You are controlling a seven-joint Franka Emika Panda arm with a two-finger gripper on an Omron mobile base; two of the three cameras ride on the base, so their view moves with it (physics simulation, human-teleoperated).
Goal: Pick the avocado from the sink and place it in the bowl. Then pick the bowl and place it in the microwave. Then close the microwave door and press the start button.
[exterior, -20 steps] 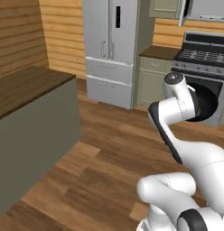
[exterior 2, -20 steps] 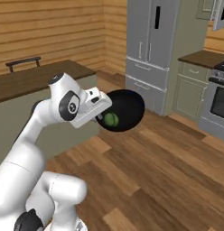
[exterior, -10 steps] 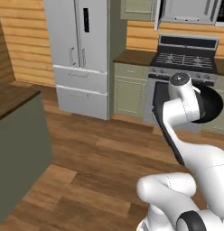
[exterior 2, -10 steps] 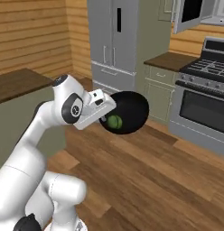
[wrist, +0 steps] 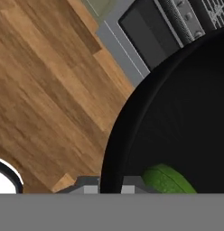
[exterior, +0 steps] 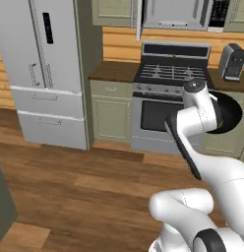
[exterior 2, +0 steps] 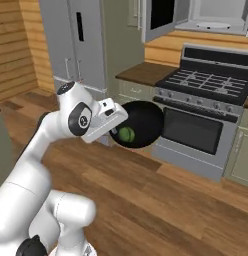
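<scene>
Open floor ahead; stove blocks under microwave, whose door hangs open.

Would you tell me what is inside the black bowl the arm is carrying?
The avocado lies inside the bowl, near the rim the claw grips. The hand view cuts off its lower part, and the arm's wrist hides most of it in the left base view.

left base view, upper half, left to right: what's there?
Fridge → wood-topped cabinet → stove → black bowl held by the arm; coffee machine sits above it on the counter.
</scene>
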